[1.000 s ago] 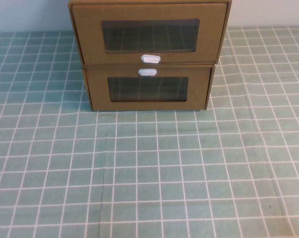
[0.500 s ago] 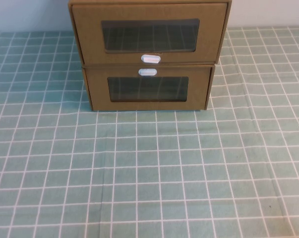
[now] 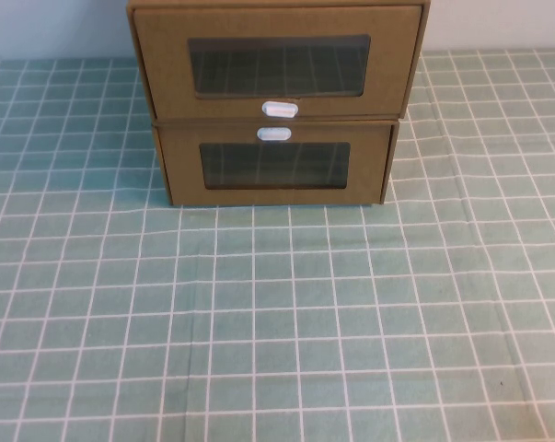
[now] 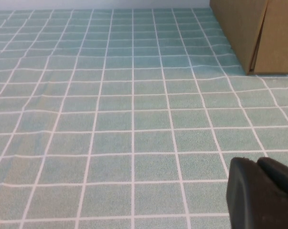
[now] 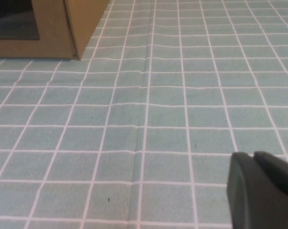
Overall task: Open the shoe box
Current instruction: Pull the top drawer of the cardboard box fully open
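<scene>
Pre-approach: both boxes shut, no contact yet.
Top box (image 3: 277, 64) sits on bottom box (image 3: 275, 164) at the far centre of the table (image 3: 286, 313). White top tab (image 3: 280, 110) is just above bottom tab (image 3: 274, 134). Left gripper (image 4: 258, 164) is low off the stack's left corner, right gripper (image 5: 254, 160) off its right corner. Both are well apart from it, fingers together. Next: reach a tab, part fingers, pinch, pull toward the robot; probably drawer-type fronts. Open table in front, but the tabs crowd each other.
</scene>
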{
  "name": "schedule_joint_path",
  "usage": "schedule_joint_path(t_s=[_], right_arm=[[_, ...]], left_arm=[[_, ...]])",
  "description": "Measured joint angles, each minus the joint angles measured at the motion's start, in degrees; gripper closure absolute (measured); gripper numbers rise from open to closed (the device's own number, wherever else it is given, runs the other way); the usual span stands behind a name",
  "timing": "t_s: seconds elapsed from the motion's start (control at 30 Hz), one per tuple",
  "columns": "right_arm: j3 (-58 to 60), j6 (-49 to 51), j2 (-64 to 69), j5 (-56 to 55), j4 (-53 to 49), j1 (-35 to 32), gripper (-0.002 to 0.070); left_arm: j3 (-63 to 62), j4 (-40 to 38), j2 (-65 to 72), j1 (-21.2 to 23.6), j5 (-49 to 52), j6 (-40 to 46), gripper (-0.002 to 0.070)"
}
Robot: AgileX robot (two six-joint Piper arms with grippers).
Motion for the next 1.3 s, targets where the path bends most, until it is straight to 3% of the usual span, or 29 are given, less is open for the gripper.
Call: schedule_joint_path(t_s=[0.27, 0.57, 0.7, 0.97, 1.13, 1.3], right_arm=[[0.0, 0.0, 0.0, -4.6, -0.1, 0.0, 0.0689], [0.0, 0.0, 0.0, -33.0, -0.1, 0.0, 0.0689], [0.0, 0.0, 0.0, -40.6, -0.1, 0.0, 0.0689], [0.0, 0.0, 0.0, -50.3, -0.1, 0.0, 0.0689], [0.0, 0.0, 0.0, -65.1, -0.1, 0.0, 0.069], [-8.0, 0.0, 0.0, -62.8, 0.1, 0.0, 0.0689]], left_arm=[[0.0, 0.0, 0.0, 0.0, -2.3, 0.0, 0.068], [0.0, 0.3, 0.0, 0.0, -30.5, -0.1, 0.068], [0.0, 0.4, 0.0, 0.0, -41.4, -0.5, 0.068], [0.0, 0.4, 0.0, 0.0, -48.1, -0.7, 0.068], [-0.2, 0.2, 0.0, 0.0, -61.7, -2.2, 0.068], [-9.8, 0.0, -0.2, 0.0, -59.6, -2.5, 0.068]])
